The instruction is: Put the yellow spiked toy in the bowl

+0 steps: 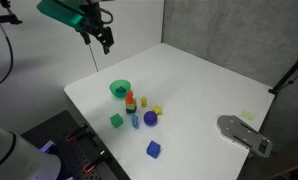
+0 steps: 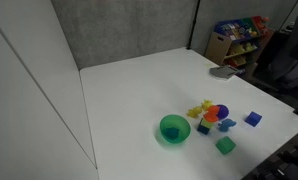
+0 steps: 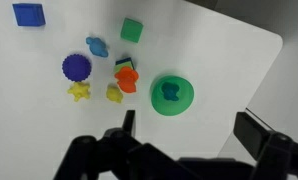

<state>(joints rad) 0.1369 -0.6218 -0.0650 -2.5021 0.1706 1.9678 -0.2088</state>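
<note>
The yellow spiked toy (image 3: 80, 92) lies on the white table beside a purple spiked ball (image 3: 76, 67); it also shows in an exterior view (image 1: 156, 110). A smoother yellow toy (image 3: 115, 93) lies between it and the bowl. The green bowl (image 3: 172, 95) stands upright, with a darker bluish shape inside; it shows in both exterior views (image 1: 120, 89) (image 2: 174, 129). My gripper (image 3: 189, 130) (image 1: 104, 38) is open and empty, high above the table and away from the toys.
Around the toys are an orange-red stack (image 3: 126, 75), a small blue toy (image 3: 97, 46), a green cube (image 3: 132, 30) and a blue cube (image 3: 29, 14). A grey flat object (image 1: 244, 135) lies near a table corner. A shelf with coloured items (image 2: 237, 38) stands behind.
</note>
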